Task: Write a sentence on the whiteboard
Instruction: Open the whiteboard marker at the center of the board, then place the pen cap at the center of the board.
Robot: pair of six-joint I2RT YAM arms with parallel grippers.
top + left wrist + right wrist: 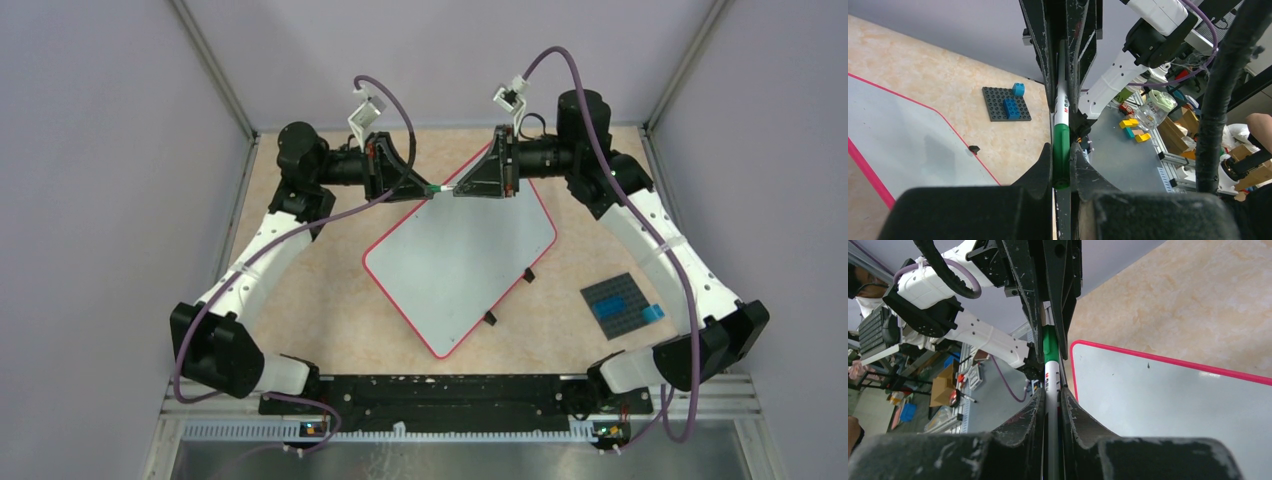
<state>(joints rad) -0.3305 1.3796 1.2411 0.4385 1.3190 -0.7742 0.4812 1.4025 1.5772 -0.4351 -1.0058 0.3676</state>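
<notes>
Whiteboard [455, 262] corner beneath left gripper [424, 187], right gripper [458, 189], both clamping marker [1061, 107] (green-capped)

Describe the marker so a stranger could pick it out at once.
Find the whiteboard lying askew on the table and go to its far corner. There the left gripper and right gripper meet tip to tip, both shut on the marker. Its white barrel and green cap stand out against the black grippers.
</notes>
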